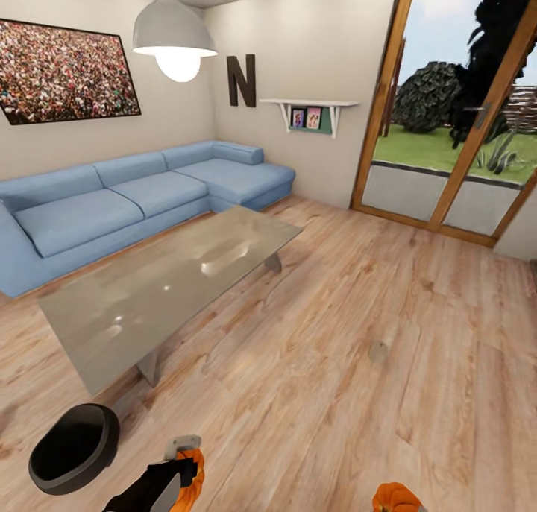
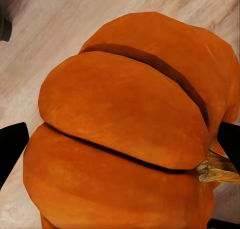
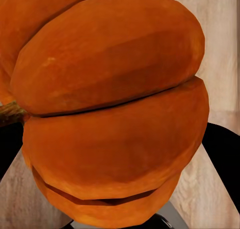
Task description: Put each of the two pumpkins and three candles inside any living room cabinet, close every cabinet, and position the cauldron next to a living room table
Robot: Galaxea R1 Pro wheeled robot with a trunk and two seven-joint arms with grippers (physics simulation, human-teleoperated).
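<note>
Pumpkins [image 2: 125, 129] [image 3: 110, 104] gripped close, stems half hidden, fingers [image 2: 11, 149] cropped.

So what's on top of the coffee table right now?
The coffee table top shows just reflections. Nearby on the floor: a black cauldron and one candle. Under the table is partly hidden.

Both arms drawn in low at the near edge of the head view. Left tool [image 1: 183, 473] clamped around a pumpkin [image 2: 125, 134], black fingers [image 2: 11, 151] pressed against its two sides. Right tool [image 3: 120, 154] likewise closed on a second pumpkin [image 3: 110, 104], dark fingers [image 3: 222, 159] flanking it.
</note>
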